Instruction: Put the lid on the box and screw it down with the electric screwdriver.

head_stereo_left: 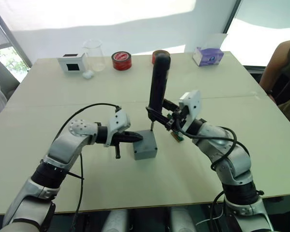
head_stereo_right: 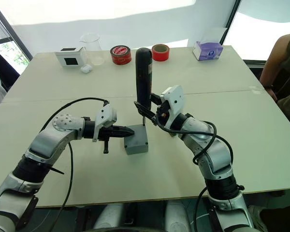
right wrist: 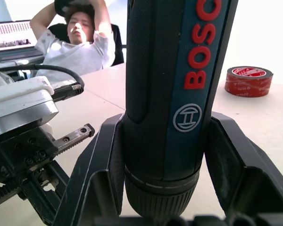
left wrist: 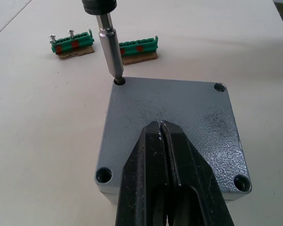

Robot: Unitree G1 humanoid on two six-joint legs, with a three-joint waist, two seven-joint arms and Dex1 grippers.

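**Left wrist view: bit seated in a corner hole, lid held down**

Left wrist view shows me the lid [left wrist: 172, 127] already sitting on the box [head_stereo_left: 145, 151], and I take the box as my landmark. My left pincer [left wrist: 161, 129] has its two black fingers pressed together, and they rest flat on the top of the lid, coming in from the box's left side. The electric screwdriver [head_stereo_left: 159, 82] stands upright over the far corner of the box, and its metal bit [left wrist: 111, 52] enters the screw hole there. My right pincer [right wrist: 162, 155] pinches the screwdriver low on its black body, one finger on each side.

The box and lid look like stiff, hard plastic with a rough grey skin. I judge them light, so the box can slide or turn on the bench [head_stereo_left: 135, 186] when the bit twists. Pressing down on the lid is therefore the good hold, not a side grip. The screwdriver is long and top-heavy above the grip, so I think it can tilt easily. Three other corner holes appear empty. Beyond the box lie two green terminal strips [left wrist: 71, 43], well apart from the bit.
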